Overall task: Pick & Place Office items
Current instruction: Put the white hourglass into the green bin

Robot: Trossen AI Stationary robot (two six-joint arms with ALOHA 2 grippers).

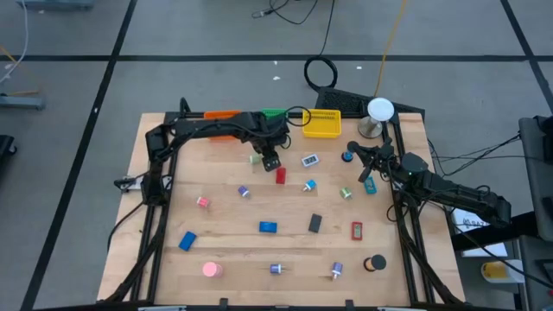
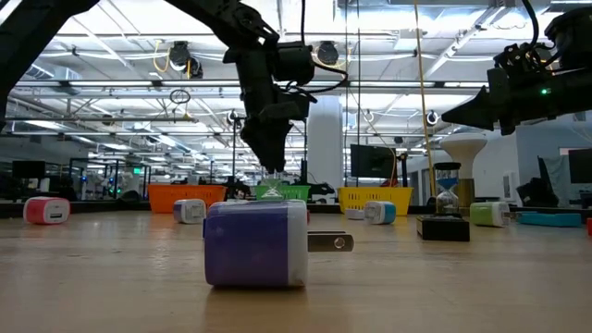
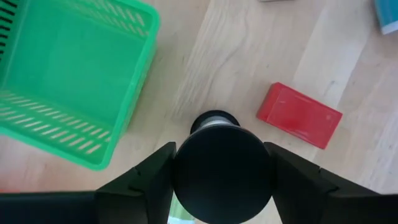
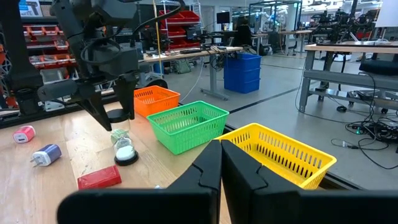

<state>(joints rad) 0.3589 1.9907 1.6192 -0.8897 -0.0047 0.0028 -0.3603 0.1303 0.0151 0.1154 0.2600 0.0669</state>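
Early stage: left gripper point(image 1: 270, 158) clamps a black round piece point(image 3: 222, 173) beside the green bin point(image 3: 68, 81), right gripper point(image 1: 367, 166) closed and idle, most items unsorted on table point(image 1: 173, 268).

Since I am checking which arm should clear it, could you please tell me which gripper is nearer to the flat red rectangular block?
Left. The left gripper hovers right beside the flat red rectangular block; the right gripper waits well off toward the table's right side.
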